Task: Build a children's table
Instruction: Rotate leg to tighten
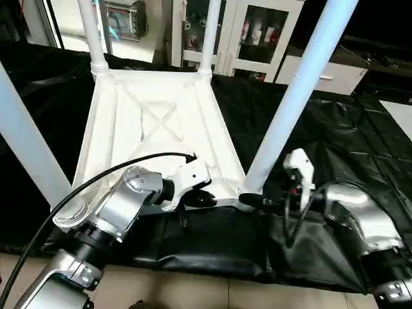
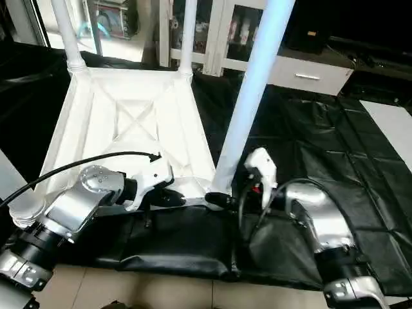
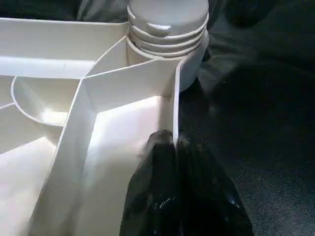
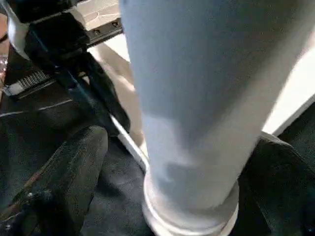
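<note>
Table top [image 1: 161,122] lies upside down on the black sheet [image 1: 335,161], X-ribbed underside facing up at me. All four legs stand in the corner sockets: two far ones, far-left leg [image 1: 92,35] and far-right leg [image 1: 209,35], rise at the back edge; near-left leg [image 1: 22,145] goes up past my left forearm; near-right leg [image 1: 299,87] leans up and to the right from the front corner.

My left gripper [image 1: 203,198] sits at the top's near rim, approx. midway along, just left of the near-right corner. Its fingers [image 3: 170,196] are closed on the thin rim wall [image 3: 174,105], one finger each side by the look of it. Left wrist view also shows the ridged leg base [image 3: 167,27] seated in the round socket beyond the tips.

My right gripper [image 4: 162,196] is at the foot of the near-right leg, fingers spread wide w/ the leg's base collar between them: one finger [image 4: 74,162] on one side, the other [image 4: 283,172] on the opposite side. Can't tell if either pad touches the tube. Head view shows one black finger [image 1: 252,201] pointing at the socket, level w/ the rim.

White cabinets [image 1: 257,32] stand behind the sheet.
</note>
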